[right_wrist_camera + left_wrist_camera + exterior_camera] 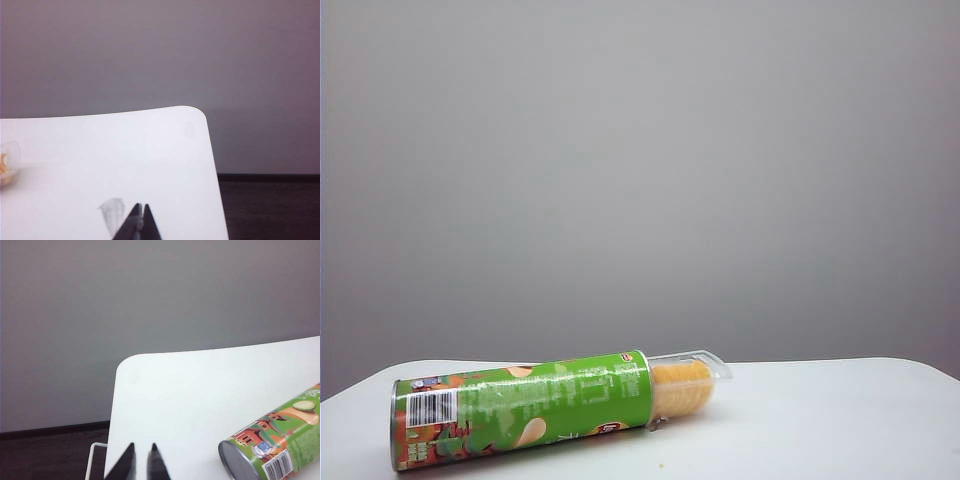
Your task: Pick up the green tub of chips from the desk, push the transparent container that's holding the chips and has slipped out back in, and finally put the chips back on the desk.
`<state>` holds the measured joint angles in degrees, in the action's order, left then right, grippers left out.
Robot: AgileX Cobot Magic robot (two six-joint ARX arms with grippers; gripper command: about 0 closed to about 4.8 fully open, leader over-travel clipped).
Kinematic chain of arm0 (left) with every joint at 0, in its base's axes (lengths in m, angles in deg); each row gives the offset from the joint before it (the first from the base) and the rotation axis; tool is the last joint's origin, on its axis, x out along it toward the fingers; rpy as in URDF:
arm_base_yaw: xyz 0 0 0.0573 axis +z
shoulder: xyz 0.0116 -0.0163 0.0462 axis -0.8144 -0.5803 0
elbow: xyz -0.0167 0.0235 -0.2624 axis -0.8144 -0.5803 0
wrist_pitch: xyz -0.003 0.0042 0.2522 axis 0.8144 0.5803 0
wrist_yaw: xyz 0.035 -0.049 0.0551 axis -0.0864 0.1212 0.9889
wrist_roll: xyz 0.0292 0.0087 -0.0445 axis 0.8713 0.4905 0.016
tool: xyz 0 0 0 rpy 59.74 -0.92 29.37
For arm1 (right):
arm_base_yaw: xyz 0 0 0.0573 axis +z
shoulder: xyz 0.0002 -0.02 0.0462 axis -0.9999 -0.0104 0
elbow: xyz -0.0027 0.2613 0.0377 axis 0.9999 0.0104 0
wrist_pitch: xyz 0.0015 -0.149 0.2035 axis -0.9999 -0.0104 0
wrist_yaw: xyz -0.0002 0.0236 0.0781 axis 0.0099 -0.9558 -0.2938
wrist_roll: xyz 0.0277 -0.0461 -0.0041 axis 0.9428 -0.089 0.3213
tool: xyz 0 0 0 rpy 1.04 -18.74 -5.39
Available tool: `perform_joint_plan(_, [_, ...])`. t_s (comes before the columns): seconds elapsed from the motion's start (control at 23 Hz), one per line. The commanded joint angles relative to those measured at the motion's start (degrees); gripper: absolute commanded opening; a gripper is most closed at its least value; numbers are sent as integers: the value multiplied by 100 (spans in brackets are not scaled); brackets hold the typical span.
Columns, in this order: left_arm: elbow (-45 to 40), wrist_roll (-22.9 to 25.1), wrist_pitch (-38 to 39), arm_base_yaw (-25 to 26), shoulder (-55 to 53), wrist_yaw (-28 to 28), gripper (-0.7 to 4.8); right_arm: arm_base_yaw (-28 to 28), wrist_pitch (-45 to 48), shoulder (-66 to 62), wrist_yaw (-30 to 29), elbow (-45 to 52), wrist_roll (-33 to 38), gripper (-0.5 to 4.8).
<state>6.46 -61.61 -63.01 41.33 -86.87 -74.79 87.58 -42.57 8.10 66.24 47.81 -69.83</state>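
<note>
The green tub of chips (530,405) lies on its side on the white desk (820,420), barcode end toward the left. The transparent container (695,368) sticks out of its right end, and the stack of chips (680,390) shows inside it. Neither gripper appears in the exterior view. In the left wrist view my left gripper (143,445) hovers near the desk corner (190,390). Only a thin slit parts its tips, with nothing between them, and the tub (282,447) lies off to one side showing its grey metal end. My right gripper (142,205) is shut and empty over the desk (125,150), apart from the container tip (9,159).
A white metal frame (91,460) stands beside the desk edge over a dark floor (45,455). A faint grey smudge (112,212) marks the desk near my right gripper. A plain grey wall (640,150) stands behind the desk. The desk's rounded corner and edge (212,150) drop off to dark floor.
</note>
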Motion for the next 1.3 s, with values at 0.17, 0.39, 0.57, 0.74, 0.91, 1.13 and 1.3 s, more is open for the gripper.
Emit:
perform_joint_plan(0.17, [22, 0, -37, 2, 0, -26, 34, 2, 90, 4, -7, 37, -15, -1])
perform_joint_plan(0.39, [22, -232, -52, 2, 0, -28, 34, 4, 98, 4, -271, 37, -7, -2])
perform_joint_plan(0.57, [372, -1436, -328, 2, -33, -533, 17, 7, 387, 2, -737, 35, 293, -3])
perform_joint_plan(0.74, [1462, -1196, -164, 4, -737, -411, 17, 7, 1198, -15, -302, 20, 916, -5])
perform_joint_plan(0.91, [2277, -415, -160, 4, -1816, -546, 21, 4, 1270, -46, -85, -140, 1130, -5])
perform_joint_plan(1.13, [4050, 1001, 697, 4, -4074, -1458, 82, -166, 942, -1126, -59, -1231, 1213, -5])
perform_joint_plan(1.3, [5167, 2153, 2009, 4, -5431, -1574, 99, -629, 809, -2907, -1082, -2535, 1132, -5])
